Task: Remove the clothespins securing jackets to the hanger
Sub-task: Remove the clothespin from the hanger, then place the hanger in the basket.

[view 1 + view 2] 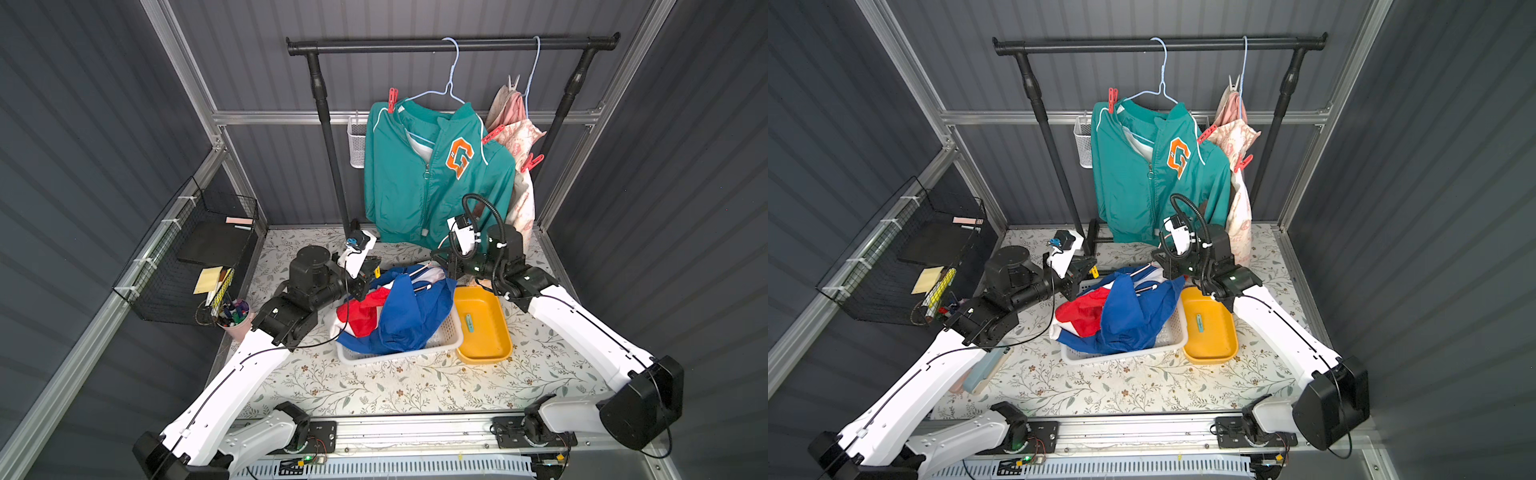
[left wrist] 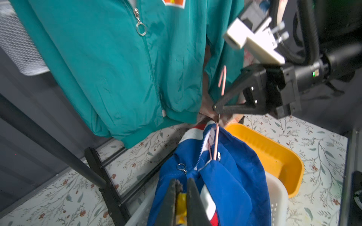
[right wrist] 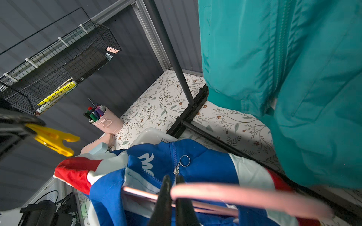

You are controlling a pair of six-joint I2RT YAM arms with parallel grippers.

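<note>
The left tool (image 2: 181, 185) is pressed in on a yellow plastic clothespin (image 3: 54, 140), pinching it above the far-left part of a white slatted plastic basket (image 1: 449, 332) on the floral-patterned worktop (image 1: 374, 386). The right tool (image 2: 216, 107) is closed on the neck of a thin pink hanger (image 3: 235, 192) that runs down into the collar of a blue jacket with red and white panels (image 1: 409, 316), which lies bunched in that basket. Just beside the basket, a yellow plastic tray (image 1: 484, 328) holds one teal clothespin (image 1: 469, 323). On the black clothes rail (image 1: 453, 43) hangs a teal zip jacket with an orange letter patch (image 1: 415, 187), with a red-coral clothespin (image 1: 392, 99) on one shoulder and a second red-coral clothespin (image 1: 493, 134) at the other. Next to it hangs a cream jacket with pink floral print (image 1: 523, 137), carrying a third red-coral clothespin (image 1: 532, 162) and a whitish-grey clothespin (image 1: 514, 82) near its top.
</note>
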